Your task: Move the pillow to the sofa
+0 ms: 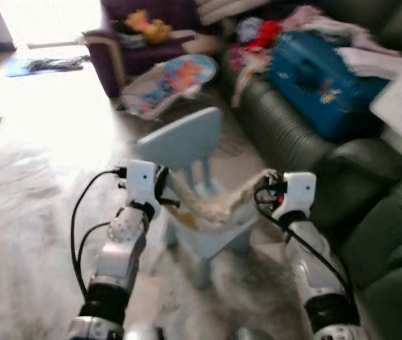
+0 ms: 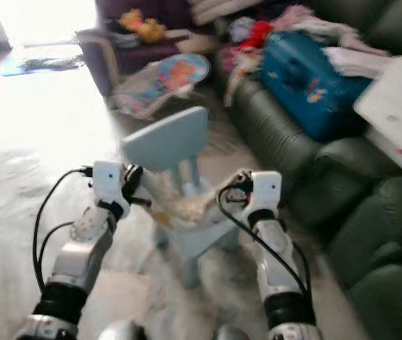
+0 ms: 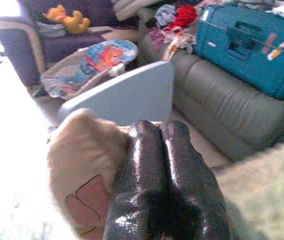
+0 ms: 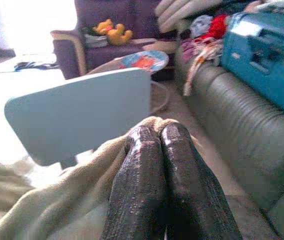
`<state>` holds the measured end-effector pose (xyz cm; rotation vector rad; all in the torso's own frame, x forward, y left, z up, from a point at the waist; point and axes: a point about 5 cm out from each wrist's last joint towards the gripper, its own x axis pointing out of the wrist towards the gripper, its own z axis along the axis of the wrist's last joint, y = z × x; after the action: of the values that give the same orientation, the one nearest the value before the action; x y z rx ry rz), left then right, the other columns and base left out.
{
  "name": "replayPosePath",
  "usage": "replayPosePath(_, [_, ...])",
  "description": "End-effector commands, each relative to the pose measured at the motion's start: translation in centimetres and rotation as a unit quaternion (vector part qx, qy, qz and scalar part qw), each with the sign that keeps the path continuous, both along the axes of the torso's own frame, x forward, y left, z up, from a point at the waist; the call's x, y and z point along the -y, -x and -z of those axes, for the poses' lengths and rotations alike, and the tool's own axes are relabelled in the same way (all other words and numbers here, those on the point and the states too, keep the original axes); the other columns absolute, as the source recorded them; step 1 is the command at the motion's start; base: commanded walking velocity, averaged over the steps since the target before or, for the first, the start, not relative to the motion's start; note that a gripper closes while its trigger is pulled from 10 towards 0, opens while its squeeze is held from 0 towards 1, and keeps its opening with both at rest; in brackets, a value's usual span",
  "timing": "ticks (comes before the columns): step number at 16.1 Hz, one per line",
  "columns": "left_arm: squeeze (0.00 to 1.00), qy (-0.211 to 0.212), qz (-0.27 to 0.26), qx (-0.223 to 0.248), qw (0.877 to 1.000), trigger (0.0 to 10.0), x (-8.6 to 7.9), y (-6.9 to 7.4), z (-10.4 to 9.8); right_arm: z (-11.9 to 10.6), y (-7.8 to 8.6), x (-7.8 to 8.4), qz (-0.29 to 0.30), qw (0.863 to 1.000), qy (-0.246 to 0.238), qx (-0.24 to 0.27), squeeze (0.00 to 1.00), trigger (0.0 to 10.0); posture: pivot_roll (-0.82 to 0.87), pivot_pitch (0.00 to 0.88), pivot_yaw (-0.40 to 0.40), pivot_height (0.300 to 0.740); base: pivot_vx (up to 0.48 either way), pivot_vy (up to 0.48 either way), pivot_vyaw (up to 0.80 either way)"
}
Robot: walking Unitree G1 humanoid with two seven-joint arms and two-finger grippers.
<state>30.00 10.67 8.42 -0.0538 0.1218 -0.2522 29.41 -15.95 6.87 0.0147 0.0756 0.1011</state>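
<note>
Beige pillow (image 1: 215, 205) is held stretched between left tool (image 1: 164, 185) and right tool (image 1: 266, 185), both clamped on it, above light-blue child chair (image 1: 187, 142).

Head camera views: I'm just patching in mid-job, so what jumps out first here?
The cream pillow hangs stretched between the left end effector and the right end effector, each shut on one end, just above the seat of a small light-blue chair. To the robot's right runs the dark green sofa, its seat taken up by a blue suitcase and heaped clothes.
</note>
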Motion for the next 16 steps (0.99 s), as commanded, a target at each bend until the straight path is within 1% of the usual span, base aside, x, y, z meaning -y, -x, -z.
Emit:
replayPosePath(1, [0.0, 0.005, 0.022, 0.023, 0.999, 10.0, 1.3, -0.2, -1.05, -0.55, -0.14, 0.86, 0.013, 1.0, 0.006, 0.011, 0.0, 10.0, -0.02, 0.0, -0.01, 0.74, 0.0, 0.0, 0.0])
replayPosePath(2, [0.0, 0.005, 0.024, 0.024, 0.999, 10.0, 1.28, -0.2, -1.08, -0.55, -0.14, 0.85, 0.014, 1.0, 0.007, 0.01, 0.0, 10.0, -0.02, 0.0, -0.01, 0.74, 0.0, 0.0, -0.41])
replayPosePath(4, [0.0, 0.011, 0.027, 0.021, 0.999, 10.0, 1.32, -0.17, -1.1, -0.45, -0.1, 0.91, 0.015, 1.0, 0.007, 0.007, 0.0, 10.0, -0.02, 0.0, -0.007, 0.74, 0.0, 0.0, -0.8])
replayPosePath(16, [0.0, 0.01, 0.029, 0.02, 0.999, 10.0, 1.3, -0.13, -1.04, -0.41, -0.04, 0.92, 0.017, 1.0, 0.007, 0.006, 0.0, 10.0, -0.02, 0.0, -0.004, 0.74, 0.0, 0.0, -0.8])
